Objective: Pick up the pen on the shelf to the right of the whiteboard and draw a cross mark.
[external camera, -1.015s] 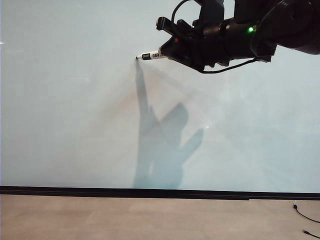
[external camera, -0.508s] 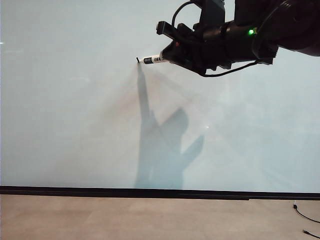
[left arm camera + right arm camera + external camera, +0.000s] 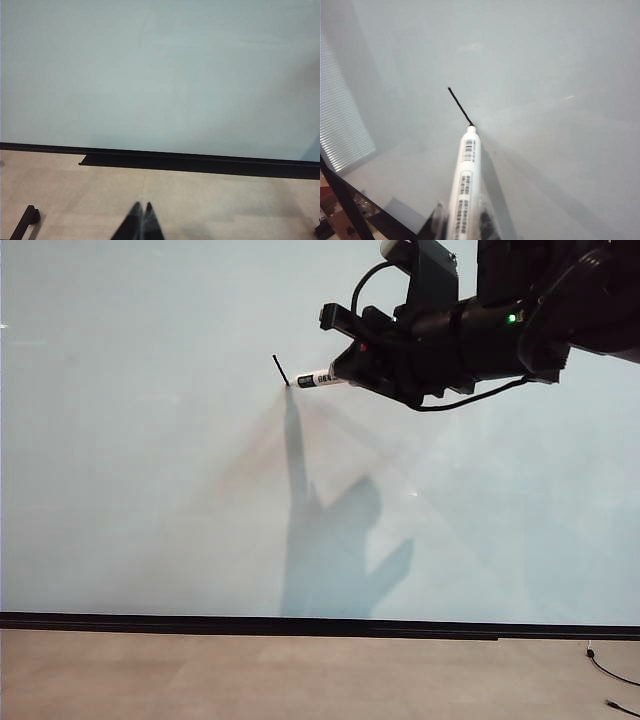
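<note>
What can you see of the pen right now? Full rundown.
The pen is a slim white marker with black printed label bands and a dark tip. The right claw is shut on its rear end, holding it roughly level, tip toward the whiteboard. The tip sits at the lower end of a short black diagonal stroke, apparently touching the board. Nothing else touches it.

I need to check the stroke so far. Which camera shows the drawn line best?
The right wrist view: the line runs straight from the pen tip held by the right gripper. The exterior view shows it smaller. The left wrist view shows only bare whiteboard and the shut left gripper.
</note>
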Motion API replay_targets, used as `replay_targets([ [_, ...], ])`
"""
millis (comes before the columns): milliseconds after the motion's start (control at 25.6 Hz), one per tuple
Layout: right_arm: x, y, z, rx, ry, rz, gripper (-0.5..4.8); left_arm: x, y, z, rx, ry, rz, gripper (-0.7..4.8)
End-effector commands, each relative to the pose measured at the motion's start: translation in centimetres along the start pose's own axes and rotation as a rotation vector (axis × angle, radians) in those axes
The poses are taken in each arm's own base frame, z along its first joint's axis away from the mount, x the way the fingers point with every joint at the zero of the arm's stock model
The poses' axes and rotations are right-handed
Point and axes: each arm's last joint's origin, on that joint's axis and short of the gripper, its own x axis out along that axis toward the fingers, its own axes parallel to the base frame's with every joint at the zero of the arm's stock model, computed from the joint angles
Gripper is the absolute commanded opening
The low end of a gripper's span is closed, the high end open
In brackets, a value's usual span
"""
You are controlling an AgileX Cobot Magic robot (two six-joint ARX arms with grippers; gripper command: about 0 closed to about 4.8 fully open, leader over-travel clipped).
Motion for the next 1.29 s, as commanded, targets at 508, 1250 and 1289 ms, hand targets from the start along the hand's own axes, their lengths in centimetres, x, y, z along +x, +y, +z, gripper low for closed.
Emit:
replay_targets([
  [508,-1.5,-1.4,-1.1,-0.001,0.004,-0.114,-0.06,0.0,0.0,0.2,0.005,-0.011,-0.004,-0.04],
  [1250,-1.9,-2.1,-1.6,-0.002,0.036,-0.158,-0.06,0.0,0.0,0.2,0.005,-0.011,-0.004,-0.04],
  [1289,-2.0,-2.1,-1.7,-0.002,0.039,-0.160,-0.06,0.0,0.0,0.2,0.004,-0.011,-0.004,-0.05],
])
